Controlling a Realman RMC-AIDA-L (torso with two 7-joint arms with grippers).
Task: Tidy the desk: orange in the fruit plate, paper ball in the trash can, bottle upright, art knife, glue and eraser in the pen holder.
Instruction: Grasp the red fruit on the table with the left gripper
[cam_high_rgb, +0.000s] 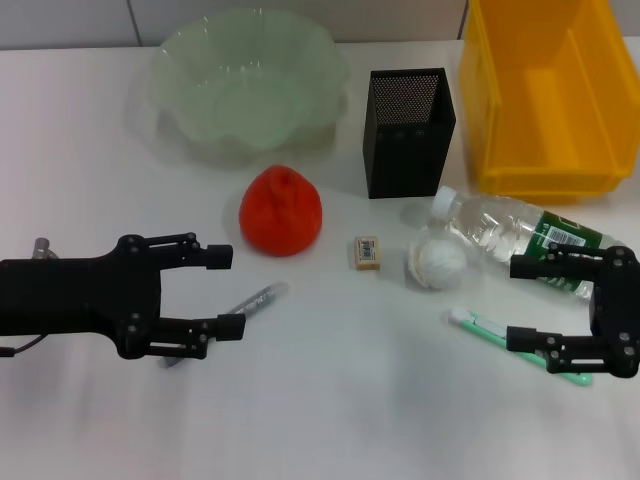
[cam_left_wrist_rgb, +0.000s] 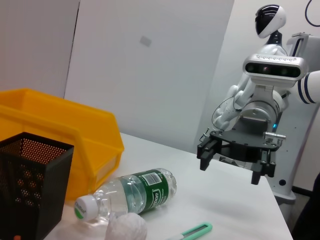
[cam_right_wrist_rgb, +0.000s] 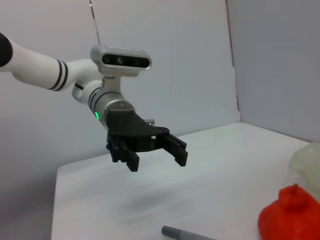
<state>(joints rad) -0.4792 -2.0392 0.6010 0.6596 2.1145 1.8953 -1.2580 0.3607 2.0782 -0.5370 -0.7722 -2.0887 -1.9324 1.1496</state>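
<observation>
The orange sits on the white table in front of the pale-green fruit plate. The black mesh pen holder stands beside the yellow trash can. The eraser lies next to the paper ball. The paper ball touches the bottle, which lies on its side. The grey glue lies partly under my open left gripper. The mint-green art knife lies partly under my open right gripper, which hovers over the bottle's base end.
The left wrist view shows my right gripper above the table, beyond the bottle, the paper ball and the trash can. The right wrist view shows my left gripper, the glue and the orange.
</observation>
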